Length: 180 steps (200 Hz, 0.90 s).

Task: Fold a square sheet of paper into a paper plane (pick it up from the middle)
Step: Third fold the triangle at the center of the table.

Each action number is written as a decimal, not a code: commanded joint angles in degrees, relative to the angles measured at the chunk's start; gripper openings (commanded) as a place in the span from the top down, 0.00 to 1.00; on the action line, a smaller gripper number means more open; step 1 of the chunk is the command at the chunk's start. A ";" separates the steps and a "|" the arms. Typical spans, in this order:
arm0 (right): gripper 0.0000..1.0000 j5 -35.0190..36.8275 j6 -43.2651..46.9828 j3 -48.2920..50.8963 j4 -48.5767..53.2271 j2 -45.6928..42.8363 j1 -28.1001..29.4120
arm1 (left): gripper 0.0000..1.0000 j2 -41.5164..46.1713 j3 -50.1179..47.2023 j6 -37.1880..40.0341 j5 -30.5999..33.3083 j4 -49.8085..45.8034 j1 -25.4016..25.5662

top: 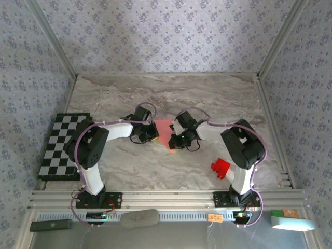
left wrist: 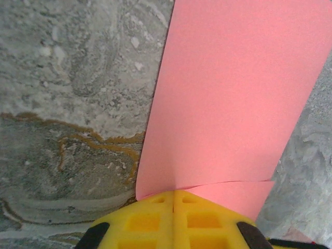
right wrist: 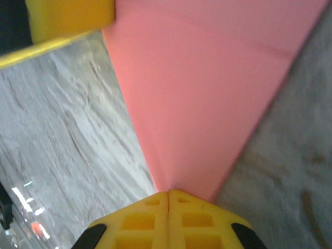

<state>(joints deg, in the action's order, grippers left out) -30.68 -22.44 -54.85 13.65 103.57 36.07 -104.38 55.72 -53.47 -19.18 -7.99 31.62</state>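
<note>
**Sheet position.** The square sheet of paper [top: 163, 129] is at the centre of the desk [top: 218, 98], between the two tools. It is partly folded: the wrist views show a crease line and an overlapping layer. It is not lifted clear of the desk.

**Left tool** [left wrist: 174, 193]: fully closed, pinching the sheet's edge at the sheet's 9 o'clock.

**Right tool** [right wrist: 168, 193]: fully closed, pinching what looks like a tapering end at the sheet's 5 o'clock.

**Likely faults from here:**
- Tear: the tools pull apart while both are clamped.
- Slip: each grip covers only a thin margin, so a twist may free the edge.
- Skewed crease: uneven travel of the two tools shifts the layers out of line.
- Collision: the red block [top: 220, 168] lies at the desk's 4 o'clock, beside the right arm, and a swing there could strike it.
</note>
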 commanded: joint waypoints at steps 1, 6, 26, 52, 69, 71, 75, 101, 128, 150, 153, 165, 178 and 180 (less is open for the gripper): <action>0.96 -0.74 2.56 3.25 6.58 -2.83 -0.19 | 1.00 -5.18 -2.03 -0.75 6.34 -7.26 -0.15; 0.96 -0.54 3.07 3.42 7.26 -3.24 -0.32 | 1.00 -5.12 -1.92 -0.71 6.04 -7.17 -0.11; 0.96 -0.26 4.33 3.42 8.36 -5.22 -1.21 | 1.00 -4.10 -0.93 -0.75 3.54 -6.11 -0.07; 0.95 -0.14 3.37 1.75 5.75 -9.12 -2.31 | 0.96 -1.00 2.15 -0.97 -0.75 -4.36 -0.08; 0.91 2.17 1.78 0.96 2.83 -11.13 -2.55 | 0.88 2.32 4.31 -1.87 -1.24 -4.19 -0.15; 0.90 2.50 1.61 0.91 2.42 -11.25 -2.58 | 0.87 2.75 4.46 -2.07 -1.07 -4.28 -0.15; 0.89 3.10 1.27 0.89 1.59 -11.53 -2.51 | 0.85 3.63 4.64 -2.50 -0.66 -4.34 -0.16; 0.81 6.22 -0.90 -0.49 -1.50 -11.32 -2.04 | 0.66 8.48 3.93 -5.56 1.21 -3.81 -1.09; 0.80 7.79 -2.08 -2.43 -3.52 -10.12 -0.42 | 0.52 13.12 -0.33 -8.46 2.37 -2.25 -3.08; 0.79 8.41 -2.67 -4.37 -3.51 -7.56 1.14 | 0.44 15.82 -4.93 -10.00 2.15 -0.25 -4.68; 0.79 8.46 -2.76 -4.65 -3.46 -7.17 1.33 | 0.44 16.11 -5.58 -10.23 1.94 0.16 -4.93; 0.80 8.97 -3.28 -5.55 -3.16 -5.13 1.96 | 0.42 16.60 -7.73 -11.10 0.87 2.11 -5.32; 0.81 9.38 -4.12 -6.10 -3.16 -3.56 2.35 | 0.42 16.63 -9.15 -11.85 -0.46 3.89 -5.42; 0.81 9.45 -4.22 -6.07 -3.27 -3.42 2.40 | 0.42 16.52 -9.32 -11.83 -0.63 4.11 -5.42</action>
<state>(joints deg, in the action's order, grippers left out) -23.20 -24.47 -59.16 10.22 96.97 37.67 -88.20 49.43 -62.83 -18.04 -6.79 26.33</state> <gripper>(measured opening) 0.198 0.578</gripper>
